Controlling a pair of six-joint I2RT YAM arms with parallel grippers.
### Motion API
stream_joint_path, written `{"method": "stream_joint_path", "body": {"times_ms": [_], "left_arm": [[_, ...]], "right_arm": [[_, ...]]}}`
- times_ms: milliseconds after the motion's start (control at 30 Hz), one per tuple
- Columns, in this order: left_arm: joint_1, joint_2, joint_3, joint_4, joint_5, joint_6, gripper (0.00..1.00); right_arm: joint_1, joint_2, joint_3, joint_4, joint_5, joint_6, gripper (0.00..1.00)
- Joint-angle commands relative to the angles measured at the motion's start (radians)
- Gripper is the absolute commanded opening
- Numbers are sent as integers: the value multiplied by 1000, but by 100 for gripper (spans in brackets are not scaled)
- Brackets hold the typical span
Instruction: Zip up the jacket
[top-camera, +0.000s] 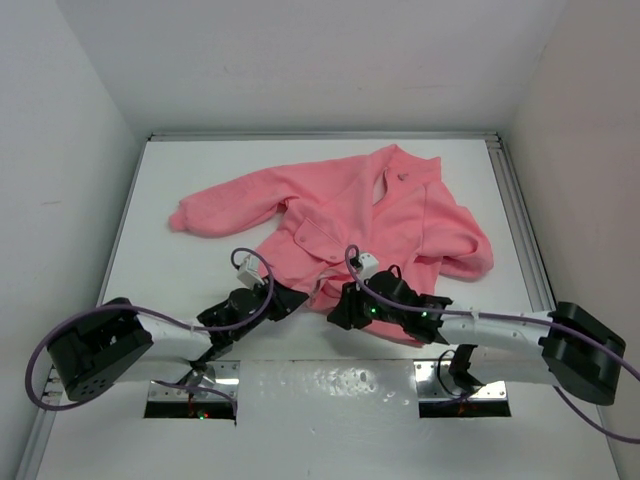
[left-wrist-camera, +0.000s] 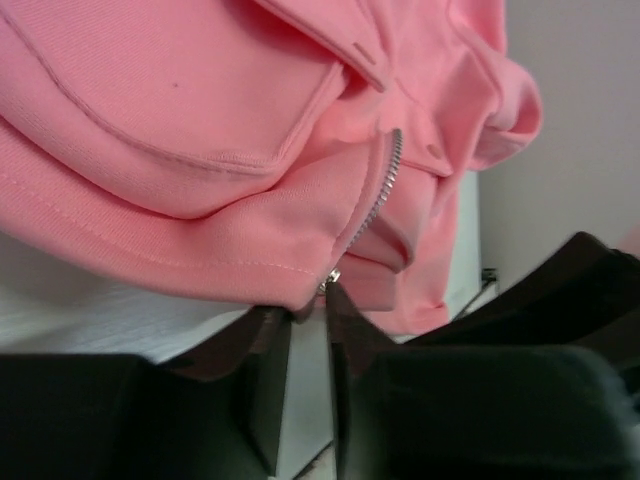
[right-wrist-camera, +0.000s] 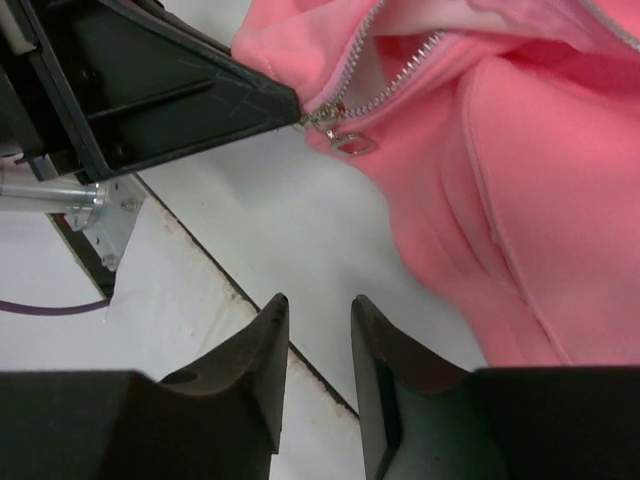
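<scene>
Just left pincer (left-wrist-camera: 310, 305) on jacket (left-wrist-camera: 200, 150) hem

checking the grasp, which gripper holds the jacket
The left gripper, pinching the jacket hem at the zipper base; the right gripper hangs open, empty.

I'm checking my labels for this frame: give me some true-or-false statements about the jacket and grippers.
1. The left gripper has its jaws pinched on the jacket hem at the bottom end of the zipper. True.
2. The right gripper holds the pull. False: its jaws are open and empty, short of it.
3. The zipper is closed up to the collar. False: the teeth part just above the pull.
4. The collar lies farther from the robot than the hem. True.
</scene>
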Motion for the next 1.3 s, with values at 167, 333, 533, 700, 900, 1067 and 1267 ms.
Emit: {"method": "stream_joint_path", "body": {"times_ms": [167, 333, 533, 700, 900, 1067, 1267], "left_arm": [[-17, -104, -52, -56, 6, -40, 0], [-17, -144, -7, -142, 27, -72, 0], [-17, -192, 16, -188, 73, -113, 0], [-17, -236, 25, -202, 135, -181, 0], [-16, -299, 22, -213, 158, -228, 0], [-16, -317, 20, -221, 159, -245, 0], [-16, -322, 2, -175, 179, -276, 0]], "right_arm": [[5, 96, 100, 149, 15, -39, 0], [-3, 120, 138, 184, 10, -150, 0], [-95, 145, 91, 362, -232, -181, 18], [-196, 154, 40, 483, -462, -138, 35], [-198, 139, -11, 534, -482, -109, 42], [-199, 151, -37, 546, -480, -113, 38], [-210, 177, -44, 586, -473, -113, 41]]}}
